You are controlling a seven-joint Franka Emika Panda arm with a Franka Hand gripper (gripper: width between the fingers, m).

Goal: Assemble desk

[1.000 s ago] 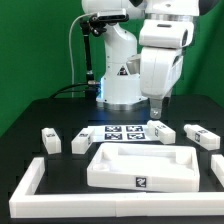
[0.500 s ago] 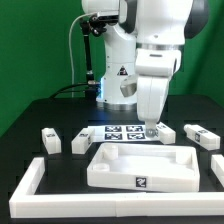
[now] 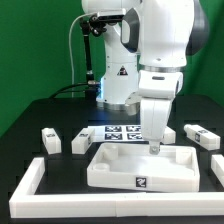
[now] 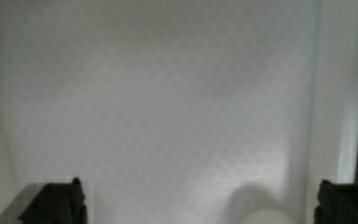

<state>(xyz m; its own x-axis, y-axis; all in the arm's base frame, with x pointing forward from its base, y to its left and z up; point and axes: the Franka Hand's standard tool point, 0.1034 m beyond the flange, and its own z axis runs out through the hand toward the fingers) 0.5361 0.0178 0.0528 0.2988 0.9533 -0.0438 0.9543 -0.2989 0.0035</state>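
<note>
Over the tabletop panel (image 3: 110, 177), end effector (image 3: 155, 147) spread wide, holding nothing, lowered forward from above the marker board (image 3: 118, 131)

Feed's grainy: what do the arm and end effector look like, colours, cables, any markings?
The arm is glossy white, built of bulky rounded segments. It carries a black triangular mark low down, and a black cable loops beside it. The end effector has a white body and two narrow dark fingers.
</note>
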